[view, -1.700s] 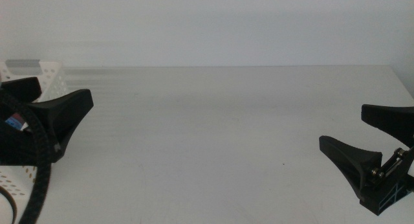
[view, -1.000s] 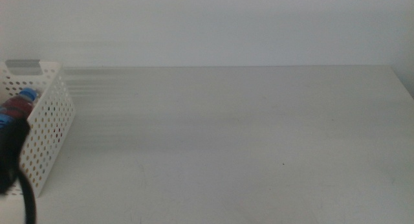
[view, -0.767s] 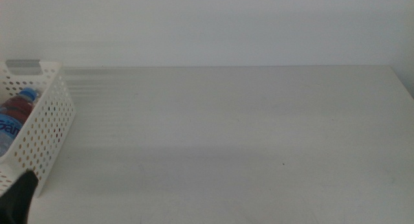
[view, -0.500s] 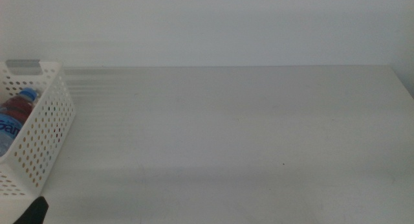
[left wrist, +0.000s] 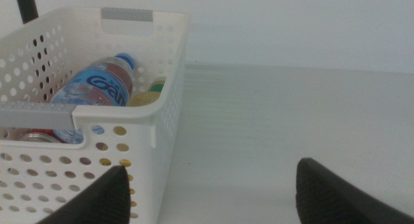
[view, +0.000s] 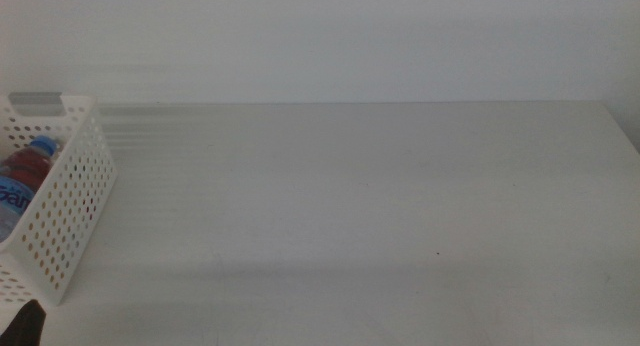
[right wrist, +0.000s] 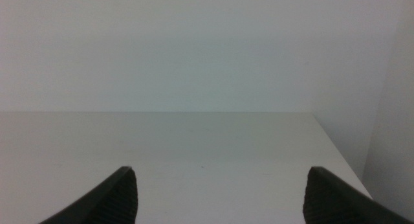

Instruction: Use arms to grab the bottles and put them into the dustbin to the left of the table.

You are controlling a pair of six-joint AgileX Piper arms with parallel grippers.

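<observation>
The white perforated dustbin [view: 72, 201] stands at the table's left edge. Inside it lie a water bottle [left wrist: 97, 85] with a blue cap, a bottle of yellow liquid [left wrist: 151, 92] with a green label, and a red can [left wrist: 37, 136] low in the near corner. My left gripper [left wrist: 217, 195] is open and empty, low beside the dustbin [left wrist: 116, 114] on its near side. Only a dark tip of the left arm [view: 22, 326] shows in the middle view's bottom left corner. My right gripper [right wrist: 220, 191] is open and empty over the bare table [right wrist: 194, 140], out of the middle view.
The white table [view: 350, 186] stretches from the dustbin to its right edge, with a pale wall behind it. The water bottle [view: 25, 164] shows inside the dustbin in the middle view.
The left gripper has drawn back from over the dustbin down to the bottom left corner of the middle view. The right gripper has left that view. The bottles lie still.
</observation>
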